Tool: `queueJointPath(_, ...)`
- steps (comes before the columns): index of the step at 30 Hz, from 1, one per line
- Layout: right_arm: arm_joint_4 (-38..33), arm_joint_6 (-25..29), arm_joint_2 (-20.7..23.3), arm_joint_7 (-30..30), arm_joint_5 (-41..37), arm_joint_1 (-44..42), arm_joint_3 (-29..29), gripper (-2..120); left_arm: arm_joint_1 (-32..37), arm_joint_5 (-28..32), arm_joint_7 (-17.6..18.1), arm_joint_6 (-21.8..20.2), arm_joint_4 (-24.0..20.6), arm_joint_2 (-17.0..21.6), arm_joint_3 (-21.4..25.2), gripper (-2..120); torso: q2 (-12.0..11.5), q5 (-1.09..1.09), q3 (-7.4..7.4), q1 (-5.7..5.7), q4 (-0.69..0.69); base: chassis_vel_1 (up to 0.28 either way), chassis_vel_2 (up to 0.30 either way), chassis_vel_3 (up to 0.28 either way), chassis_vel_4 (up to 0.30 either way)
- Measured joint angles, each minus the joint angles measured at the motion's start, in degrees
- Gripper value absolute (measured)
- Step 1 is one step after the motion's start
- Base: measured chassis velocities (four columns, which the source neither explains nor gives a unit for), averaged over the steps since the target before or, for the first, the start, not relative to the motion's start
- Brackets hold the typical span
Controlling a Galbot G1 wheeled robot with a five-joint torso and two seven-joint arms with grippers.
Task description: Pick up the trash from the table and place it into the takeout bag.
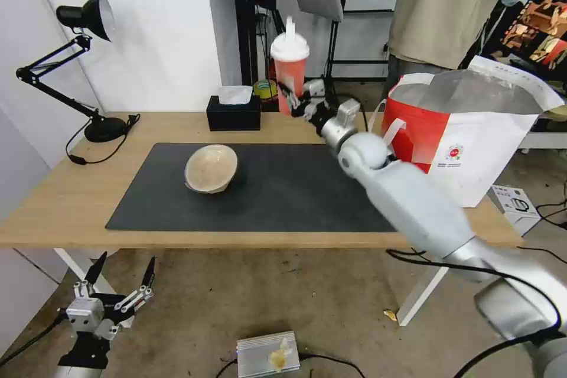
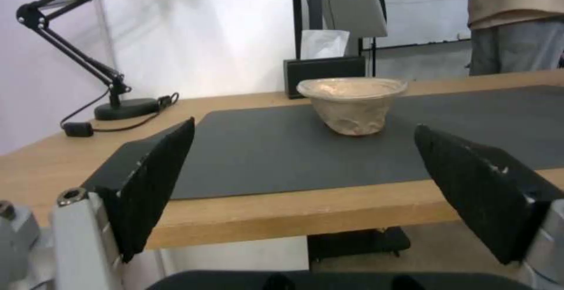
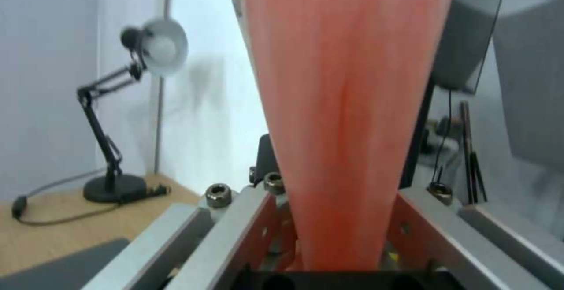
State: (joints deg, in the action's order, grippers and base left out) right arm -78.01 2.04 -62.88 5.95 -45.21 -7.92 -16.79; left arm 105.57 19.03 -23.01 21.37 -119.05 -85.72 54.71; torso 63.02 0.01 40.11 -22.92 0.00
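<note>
Right end effector [image 1: 297,104] around red cup [image 1: 290,68]

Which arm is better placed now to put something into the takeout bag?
The right. Its pincer holds the red cup lifted above the table, close to the takeout bag. The left pincer is open in front of the table edge, far from the bag.

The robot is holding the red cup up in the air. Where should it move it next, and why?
Probably sideways toward the robot's right, over the takeout bag. The right end effector is shut on the red cup, held upright above the table's back edge, and the bag's mouth stands open beside it. The left end effector is open in front of the table.
</note>
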Motion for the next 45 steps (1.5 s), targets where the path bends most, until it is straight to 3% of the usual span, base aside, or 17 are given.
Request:
queueJointPath(6, -4.5, -1.6, 5.3, -0.1, -3.5, 4.2, -1.1, 7, 0.1, 0.0, -0.1, 0.4, -0.1, 0.0, 0.1, 100, 0.0, 0.00, 0.00, 0.00, 0.00, 0.000, 0.000, 0.000, 0.000)
queueJointPath(15, -10.8, -4.6, 18.9, 4.2, -6.3, 11.2, -1.7, 7, 0.3, 0.0, -1.1, 0.8, -0.8, 0.0, 0.0, 100, 0.0, 0.01, 0.00, 0.00, -0.01, 0.000, 0.000, 0.000, 0.000)
queueJointPath(16, -10.8, -4.6, 18.9, 4.2, -6.3, 11.2, -1.7, 7, 0.3, 0.0, -1.1, 0.8, -0.8, 0.0, 0.0, 100, 0.0, 0.01, 0.00, 0.00, -0.01, 0.000, 0.000, 0.000, 0.000)
queueJointPath(22, -13.3, -6.7, 26.1, 9.6, -5.0, 13.4, -0.5, 7, 0.3, 0.0, -1.2, 0.8, -1.2, 0.5, -0.1, 100, 0.0, 0.01, 0.00, 0.00, 0.00, 0.000, 0.000, 0.000, 0.000)
queueJointPath(28, -14.0, -8.5, 33.2, 15.7, 1.1, 14.0, 1.9, 7, 0.5, 0.0, -1.2, 0.8, -1.4, 1.1, -0.2, 100, 0.0, 0.01, -0.01, 0.00, -0.01, 0.000, 0.000, 0.000, 0.000)
queueJointPath(45, -13.2, -9.1, 41.6, 27.8, 15.5, 8.2, 10.1, 7, 0.5, 0.0, -1.2, 0.8, -1.8, 1.4, -1.1, 100, 0.0, -0.01, -0.01, 0.00, 0.00, 0.000, 0.000, 0.000, 0.000)
